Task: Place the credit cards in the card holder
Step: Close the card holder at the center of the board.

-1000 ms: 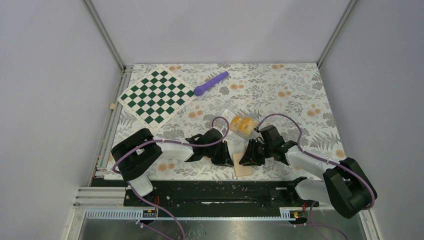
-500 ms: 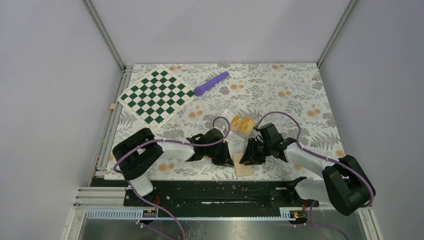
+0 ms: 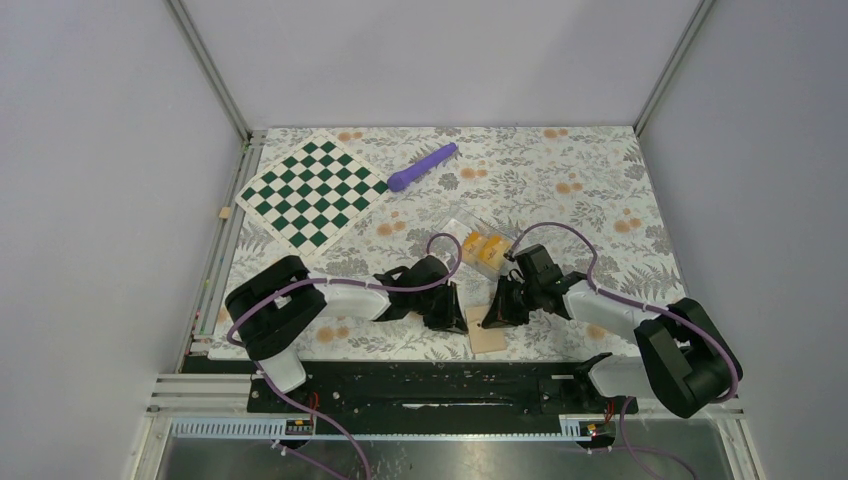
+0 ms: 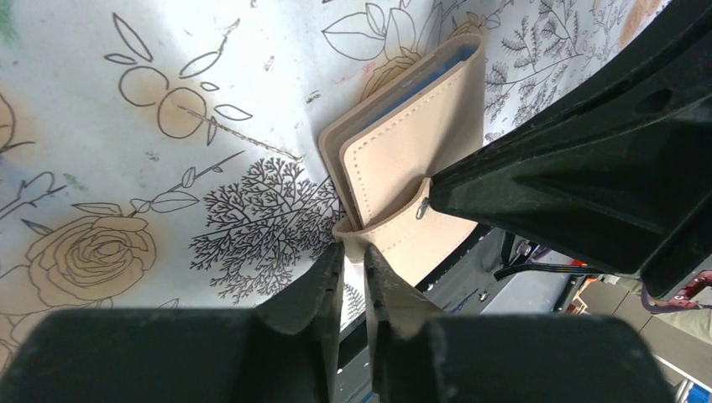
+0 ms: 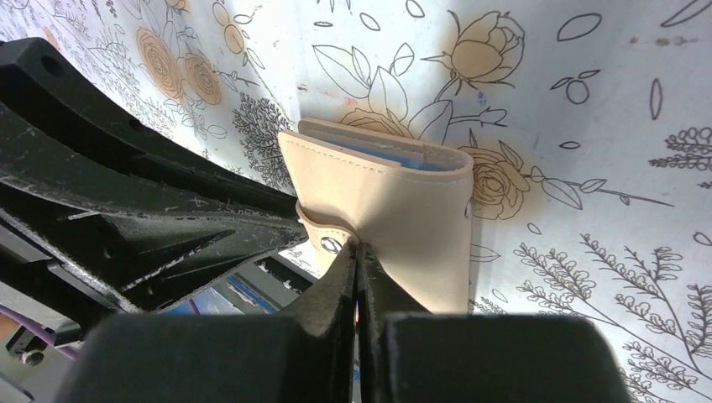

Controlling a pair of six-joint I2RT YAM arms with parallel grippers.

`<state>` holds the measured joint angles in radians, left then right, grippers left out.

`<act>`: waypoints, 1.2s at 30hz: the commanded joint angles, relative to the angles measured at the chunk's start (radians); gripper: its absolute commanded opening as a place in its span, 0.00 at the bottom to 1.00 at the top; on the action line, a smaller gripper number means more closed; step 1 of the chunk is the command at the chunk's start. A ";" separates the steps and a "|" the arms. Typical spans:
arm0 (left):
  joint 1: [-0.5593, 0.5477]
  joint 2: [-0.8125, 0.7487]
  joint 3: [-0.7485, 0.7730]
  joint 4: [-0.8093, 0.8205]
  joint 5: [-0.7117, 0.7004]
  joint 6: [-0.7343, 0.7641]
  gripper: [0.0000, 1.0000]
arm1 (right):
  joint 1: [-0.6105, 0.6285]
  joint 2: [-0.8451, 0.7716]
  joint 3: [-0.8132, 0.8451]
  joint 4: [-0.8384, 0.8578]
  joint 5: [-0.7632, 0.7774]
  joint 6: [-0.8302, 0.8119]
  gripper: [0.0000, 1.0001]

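The tan card holder (image 3: pixel 489 340) lies folded near the table's front edge, between my two grippers. In the left wrist view it (image 4: pixel 411 159) shows blue pockets at its edge. My left gripper (image 4: pixel 353 250) has its jaws nearly together on the bend of the wallet's strap. My right gripper (image 5: pixel 358 250) is shut on the strap tab beside the snap (image 5: pixel 330 244). The orange-yellow credit cards (image 3: pixel 484 250) sit in a clear plastic case behind the grippers.
A green-and-white checkerboard (image 3: pixel 313 192) lies at the back left. A purple pen-like tool (image 3: pixel 421 166) lies behind the middle. The black base rail (image 3: pixel 430 385) runs just in front of the wallet. The walls stand on both sides.
My right arm has shifted slightly left and back. The wallet and my left gripper stay where they were.
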<state>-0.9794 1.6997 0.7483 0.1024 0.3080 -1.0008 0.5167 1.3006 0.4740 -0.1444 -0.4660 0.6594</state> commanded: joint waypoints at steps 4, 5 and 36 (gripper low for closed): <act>-0.011 -0.016 0.047 -0.018 -0.028 0.023 0.27 | -0.002 -0.007 -0.016 0.043 0.009 -0.009 0.00; -0.011 -0.023 0.048 -0.019 -0.033 0.023 0.31 | 0.000 -0.011 -0.019 0.042 0.007 -0.008 0.00; -0.009 0.057 0.121 -0.051 -0.020 0.047 0.24 | -0.001 -0.118 -0.022 -0.049 0.035 0.004 0.28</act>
<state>-0.9844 1.7454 0.8349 0.0437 0.2893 -0.9787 0.5167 1.1999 0.4416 -0.1696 -0.4591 0.6762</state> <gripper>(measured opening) 0.251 0.172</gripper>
